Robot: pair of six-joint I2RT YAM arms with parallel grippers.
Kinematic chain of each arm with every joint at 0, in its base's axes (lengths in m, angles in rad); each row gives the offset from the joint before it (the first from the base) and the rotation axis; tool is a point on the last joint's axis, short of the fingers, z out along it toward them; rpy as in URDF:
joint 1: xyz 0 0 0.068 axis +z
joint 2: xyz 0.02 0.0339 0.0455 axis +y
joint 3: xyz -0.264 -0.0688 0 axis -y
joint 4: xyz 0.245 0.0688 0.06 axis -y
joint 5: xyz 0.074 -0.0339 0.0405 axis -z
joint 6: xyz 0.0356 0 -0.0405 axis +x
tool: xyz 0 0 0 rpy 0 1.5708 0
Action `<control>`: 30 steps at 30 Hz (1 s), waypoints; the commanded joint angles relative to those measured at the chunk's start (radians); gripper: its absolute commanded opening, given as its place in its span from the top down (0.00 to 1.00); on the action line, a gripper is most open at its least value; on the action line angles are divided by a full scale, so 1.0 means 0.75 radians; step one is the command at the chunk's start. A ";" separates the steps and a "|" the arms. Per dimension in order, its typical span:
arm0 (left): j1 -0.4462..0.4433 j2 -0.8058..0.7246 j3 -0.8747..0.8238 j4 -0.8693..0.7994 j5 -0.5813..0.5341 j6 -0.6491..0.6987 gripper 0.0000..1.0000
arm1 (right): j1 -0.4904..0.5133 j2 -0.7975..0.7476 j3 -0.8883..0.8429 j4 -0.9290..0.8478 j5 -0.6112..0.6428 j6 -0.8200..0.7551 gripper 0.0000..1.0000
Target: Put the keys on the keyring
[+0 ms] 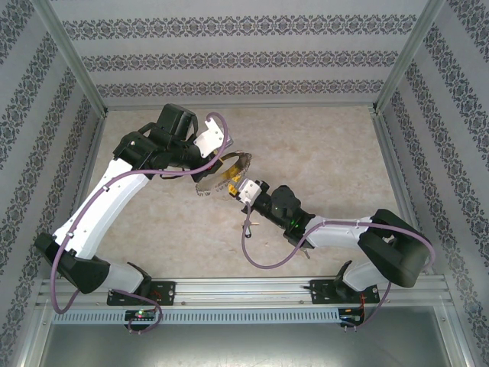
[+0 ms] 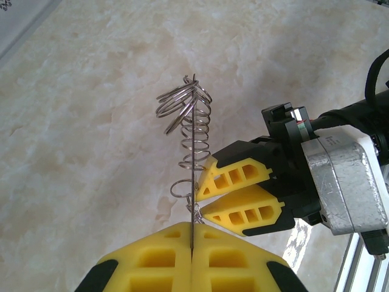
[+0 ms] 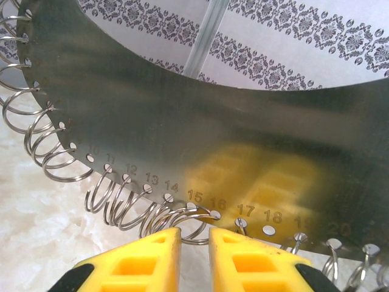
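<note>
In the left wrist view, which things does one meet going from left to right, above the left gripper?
keyring's wire rings → right gripper's yellow fingers → silver metal block on the right wrist

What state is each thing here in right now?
Left gripper: shut on the keyring's edge.
Keyring: held up off the table, small rings threaded along its rim.
Right gripper: narrowly open, right at the keyring's rim.

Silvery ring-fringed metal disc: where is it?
Centre of the top view: the silvery ring-fringed metal disc sits clamped in the left pincer, the right pincer at its rim.
</note>
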 commanded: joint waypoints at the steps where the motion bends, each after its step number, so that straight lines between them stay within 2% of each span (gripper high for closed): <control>1: -0.022 -0.043 0.001 0.034 0.017 0.000 1.00 | 0.011 -0.002 0.011 0.023 -0.036 0.015 0.79; 16: -0.024 -0.046 0.003 0.034 0.015 -0.004 1.00 | 0.011 0.018 0.024 0.029 -0.021 0.028 0.76; 19: -0.025 -0.046 0.003 0.032 0.013 -0.004 1.00 | 0.011 0.020 0.023 0.031 0.001 0.018 0.82; 30: -0.027 -0.053 -0.001 0.035 0.012 -0.008 1.00 | 0.015 0.046 0.050 0.052 0.067 0.006 0.83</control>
